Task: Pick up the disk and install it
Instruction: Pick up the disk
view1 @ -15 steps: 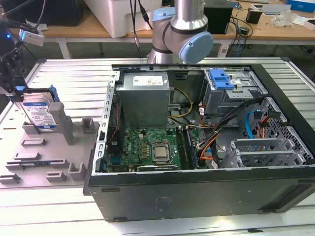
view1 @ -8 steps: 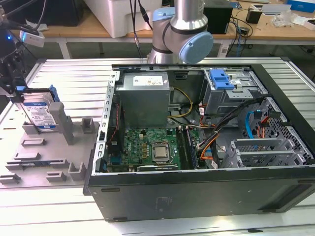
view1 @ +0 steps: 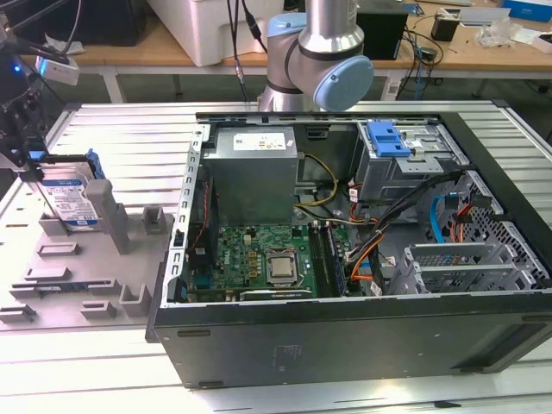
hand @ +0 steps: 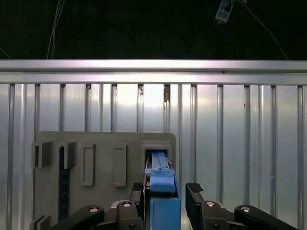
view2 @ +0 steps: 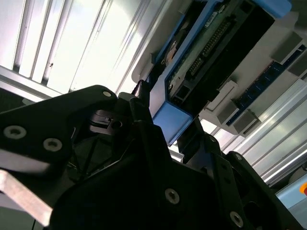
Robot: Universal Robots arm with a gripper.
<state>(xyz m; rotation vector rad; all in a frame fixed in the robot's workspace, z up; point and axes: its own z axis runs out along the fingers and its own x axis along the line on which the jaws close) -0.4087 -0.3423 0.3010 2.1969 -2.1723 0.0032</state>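
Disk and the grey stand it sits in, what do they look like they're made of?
The disk: silvery, metal-looking casing with a glossy white-and-blue label, likely paper or film. Its blue carrier: smooth and evenly coloured, probably moulded plastic. The grey stand: matte, uniform grey with blocky ribs, plausibly plastic, though painted metal can't be excluded.

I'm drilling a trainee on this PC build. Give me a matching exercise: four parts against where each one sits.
1. disk
2. power supply box
3. processor
4. blue tab

A. on top of the silver drive cage
B. upright in the grey holder, outside the case
C. on the green board
D. inside the case, far corner toward the exterior view's left

Pairs: 1-B, 2-D, 3-C, 4-A
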